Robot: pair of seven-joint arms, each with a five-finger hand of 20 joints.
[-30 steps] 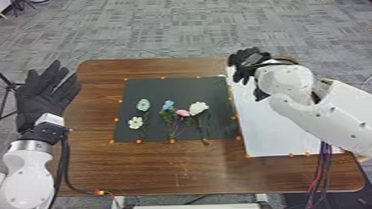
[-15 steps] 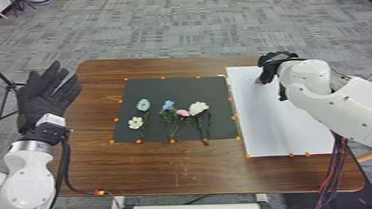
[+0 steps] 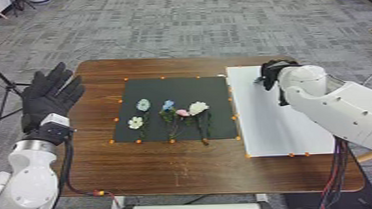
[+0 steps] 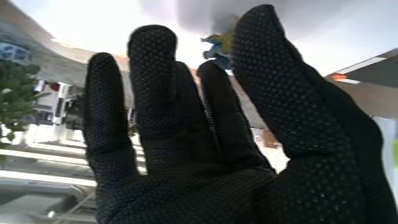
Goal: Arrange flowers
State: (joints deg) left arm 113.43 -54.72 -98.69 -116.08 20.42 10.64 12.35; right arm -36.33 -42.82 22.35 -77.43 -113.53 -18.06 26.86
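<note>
Over the far left part of the white sheet (image 3: 277,132), your right hand (image 3: 270,73) is hovering, and as far as I'm reading it, it's pinching the blue-and-yellow flower (image 4: 216,52) between thumb and a fingertip, while its other fingers are standing pretty straight. Your left hand (image 3: 51,99) is waiting open beside the table (image 3: 158,166), fingers spread and holding nothing.

Progress-wise, you're looking fairly early, I'd say. Five flowers are lying on the black mat (image 3: 169,88): a pale green one (image 3: 143,104), a small white one (image 3: 136,122), a blue one (image 3: 168,105), a pink one (image 3: 183,113) and a bigger white one (image 3: 198,108). If you're meaning to build the arrangement on the sheet, you're setting down this one and then bringing those five across, so most of the job is waiting on you.

As for what's hard to make out: your glove is hiding the exact grip, so you're not getting proof of whether the bloom is hanging clear or touching the paper. Its stem is getting lost too, and I can't tell which way it's pointing. Your right arm is covering part of the sheet, and on the mat the green stems are blending into the black, especially around the pink bloom.
</note>
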